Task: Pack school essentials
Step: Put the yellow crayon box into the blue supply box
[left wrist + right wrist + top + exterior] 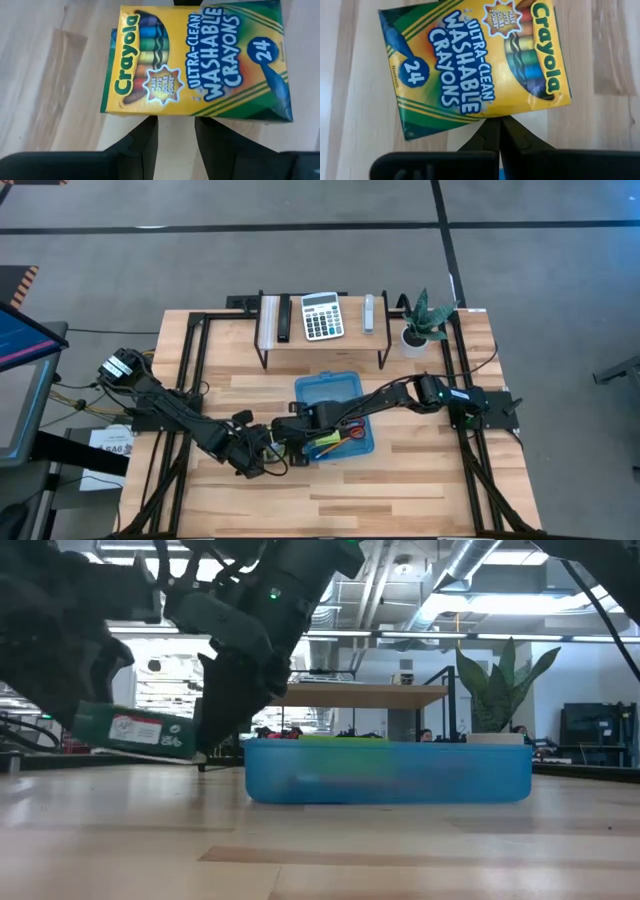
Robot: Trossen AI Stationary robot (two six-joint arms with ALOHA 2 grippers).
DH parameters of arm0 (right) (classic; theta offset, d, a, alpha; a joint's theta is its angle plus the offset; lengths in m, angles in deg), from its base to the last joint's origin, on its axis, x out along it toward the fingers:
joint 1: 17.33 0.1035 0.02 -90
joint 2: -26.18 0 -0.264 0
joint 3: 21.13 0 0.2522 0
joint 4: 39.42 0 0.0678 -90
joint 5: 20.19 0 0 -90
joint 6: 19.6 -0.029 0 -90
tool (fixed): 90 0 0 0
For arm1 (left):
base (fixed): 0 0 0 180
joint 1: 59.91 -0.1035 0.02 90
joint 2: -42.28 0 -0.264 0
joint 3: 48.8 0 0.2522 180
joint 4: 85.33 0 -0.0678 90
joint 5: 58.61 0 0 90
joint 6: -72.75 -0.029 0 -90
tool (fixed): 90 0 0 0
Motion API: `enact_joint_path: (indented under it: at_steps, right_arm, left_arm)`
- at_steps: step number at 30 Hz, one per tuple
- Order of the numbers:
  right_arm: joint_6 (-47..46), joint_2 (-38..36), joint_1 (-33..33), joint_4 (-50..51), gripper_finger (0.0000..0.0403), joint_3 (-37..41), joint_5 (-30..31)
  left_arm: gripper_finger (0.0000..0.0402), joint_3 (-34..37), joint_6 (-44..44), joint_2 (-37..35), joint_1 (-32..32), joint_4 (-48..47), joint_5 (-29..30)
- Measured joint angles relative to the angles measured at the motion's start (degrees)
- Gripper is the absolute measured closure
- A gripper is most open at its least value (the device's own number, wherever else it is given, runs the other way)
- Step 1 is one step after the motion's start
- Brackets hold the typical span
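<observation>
The table (400,490) is the biggest hazard. If the load slips, it lands on bare wood beside the bin (312,388) and not in it, because both arms work just to the left of the bin's left wall.

The crayon box (200,60) is there too, face up, outside the bin and close to that wall. In the low view it is tilted, with one end higher. It is clear of the wood.

The left gripper (176,120) has its fingers spread, with bare wood showing through the gap. Its tips meet one long edge of the box with nothing between them, so it has no clamp on the box that I can see.

The right gripper (500,122) has its fingers pressed together at the opposite edge, and it most likely pinches the box there.

With a likely pinch from only one side, I judge that a push would tip the box. It could also catch on the bin's rim and shove the bin. The two grippers sit close together, so they could also knock into each other.
</observation>
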State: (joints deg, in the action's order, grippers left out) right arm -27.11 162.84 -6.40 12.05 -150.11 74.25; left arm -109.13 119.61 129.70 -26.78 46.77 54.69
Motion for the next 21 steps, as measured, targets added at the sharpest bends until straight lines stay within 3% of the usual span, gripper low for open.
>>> enact_joint_path:
  at_steps: [9,21]
  right_arm:
    - [-1.56,-2.48,0.71,3.33,0.0389,-0.02,0.25]
    - [-3.07,-4.59,2.23,11.48,0.0388,0.0,2.76]
  left_arm:
    - [0.0283,-0.58,-1.45,-0.04,-1.36,1.54,0.75]
    - [0.0283,-0.54,-9.16,-0.04,-4.37,11.72,1.43]
